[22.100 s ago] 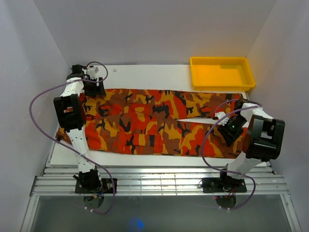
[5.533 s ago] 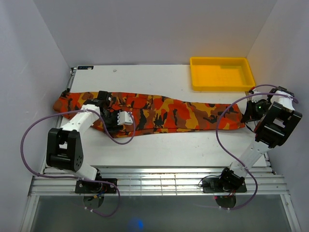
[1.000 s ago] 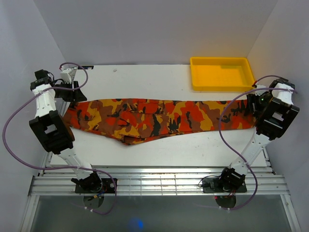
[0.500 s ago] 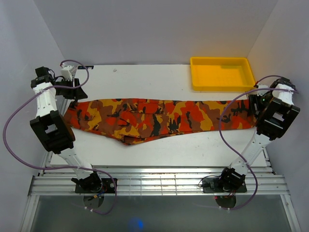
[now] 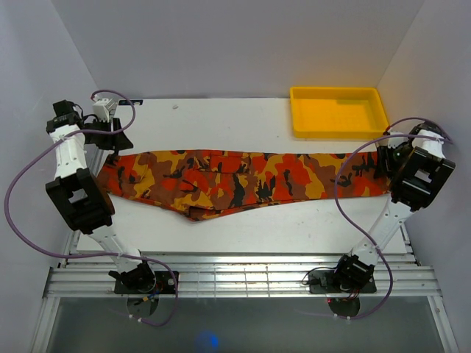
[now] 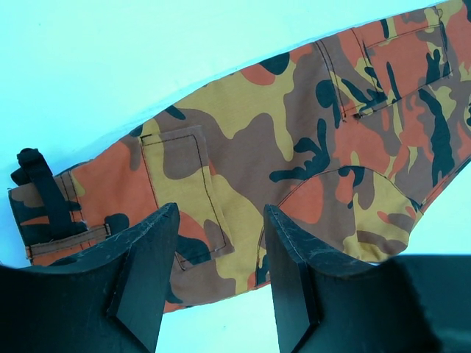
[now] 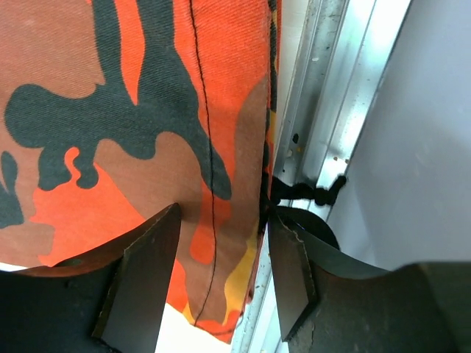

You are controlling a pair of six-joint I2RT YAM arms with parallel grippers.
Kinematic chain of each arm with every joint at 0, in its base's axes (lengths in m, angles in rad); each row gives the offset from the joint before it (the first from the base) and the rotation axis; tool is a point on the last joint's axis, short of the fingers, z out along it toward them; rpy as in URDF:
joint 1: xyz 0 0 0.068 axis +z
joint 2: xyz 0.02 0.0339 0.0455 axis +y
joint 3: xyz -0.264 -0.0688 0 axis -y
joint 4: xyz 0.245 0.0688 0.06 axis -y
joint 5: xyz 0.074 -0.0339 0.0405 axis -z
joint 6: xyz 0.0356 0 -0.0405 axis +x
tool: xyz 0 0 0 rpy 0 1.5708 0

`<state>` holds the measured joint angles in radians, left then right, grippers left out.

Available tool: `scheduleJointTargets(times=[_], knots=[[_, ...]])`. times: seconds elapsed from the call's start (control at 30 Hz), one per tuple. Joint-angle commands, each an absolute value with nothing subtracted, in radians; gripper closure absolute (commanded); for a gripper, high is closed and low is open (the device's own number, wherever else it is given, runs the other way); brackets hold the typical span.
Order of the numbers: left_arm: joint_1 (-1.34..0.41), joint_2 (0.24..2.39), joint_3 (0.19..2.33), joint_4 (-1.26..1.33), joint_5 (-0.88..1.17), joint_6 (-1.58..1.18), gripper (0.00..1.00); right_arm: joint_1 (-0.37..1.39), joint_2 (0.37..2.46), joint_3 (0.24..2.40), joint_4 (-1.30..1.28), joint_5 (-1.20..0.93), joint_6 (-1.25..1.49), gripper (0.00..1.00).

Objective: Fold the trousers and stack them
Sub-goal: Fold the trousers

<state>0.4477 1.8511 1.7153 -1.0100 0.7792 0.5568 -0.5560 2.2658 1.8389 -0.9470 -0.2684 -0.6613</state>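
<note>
- The camouflage trousers [image 5: 243, 180] lie stretched lengthwise across the white table [image 5: 235, 118].
- The left gripper [image 6: 221, 220], fingers spread, hovers above the waist end.
- The right gripper [image 7: 221, 220], fingers spread, sits over the cuff end.

We logged: 1 white table [image 5: 235, 118] w/ slotted metal rails [image 5: 243, 276] along near edge; plain pale back wall [image 5: 235, 44], L wall [image 5: 37, 88], R wall [image 5: 441, 73]; dark glossy surface [image 5: 294, 334] below, w/ blue glint [image 5: 208, 340]. Light was even.
</note>
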Motion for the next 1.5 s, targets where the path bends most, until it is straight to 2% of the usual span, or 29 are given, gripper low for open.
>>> scheduleJointTargets(times=[0.0,0.07,0.13,0.17,0.2,0.23,0.33,0.53,0.83,0.93,1.1,1.37,1.47], knots=[[0.44,1.822,1.75,-1.006,0.813,0.555,0.39,-0.611,2.347,1.845,-0.971,-0.285,-0.64,0.43],[0.439,1.824,1.75,-1.006,0.813,0.555,0.39,-0.606,2.352,1.842,-0.963,-0.264,-0.643,0.35],[0.439,1.822,1.75,-1.006,0.815,0.555,0.39,-0.604,2.347,1.816,-0.934,-0.244,-0.638,0.34],[0.439,1.822,1.75,-1.006,0.816,0.558,0.39,-0.604,2.347,1.813,-0.934,-0.248,-0.641,0.4],[0.439,1.822,1.75,-1.006,0.816,0.557,0.39,-0.604,2.347,1.813,-0.936,-0.25,-0.641,0.51],[0.439,1.822,1.75,-1.006,0.813,0.558,0.39,-0.604,2.345,1.818,-0.937,-0.252,-0.641,0.66],[0.439,1.824,1.75,-1.011,0.808,0.563,0.39,-0.604,2.315,1.825,-0.95,-0.247,-0.643,0.92],[0.439,1.809,1.724,-1.012,0.801,0.575,0.39,-0.604,2.189,1.867,-1.021,-0.285,-0.682,0.92],[0.439,1.775,1.717,-1.011,0.807,0.568,0.4,-0.585,2.06,2.146,-1.31,-0.461,-0.693,0.92],[0.439,1.77,1.717,-1.011,0.805,0.557,0.4,-0.545,1.997,2.131,-1.31,-0.495,-0.658,0.92],[0.439,1.759,1.71,-1.012,0.813,0.538,0.4,-0.402,1.899,2.071,-1.31,-0.613,-0.589,0.92],[0.439,1.738,1.678,-1.014,0.788,0.532,0.39,-0.073,1.835,1.994,-1.226,-0.701,-0.468,0.92],[0.439,1.732,1.66,-1.015,0.788,0.535,0.37,-0.002,1.853,1.999,-1.193,-0.791,-0.428,0.92]])
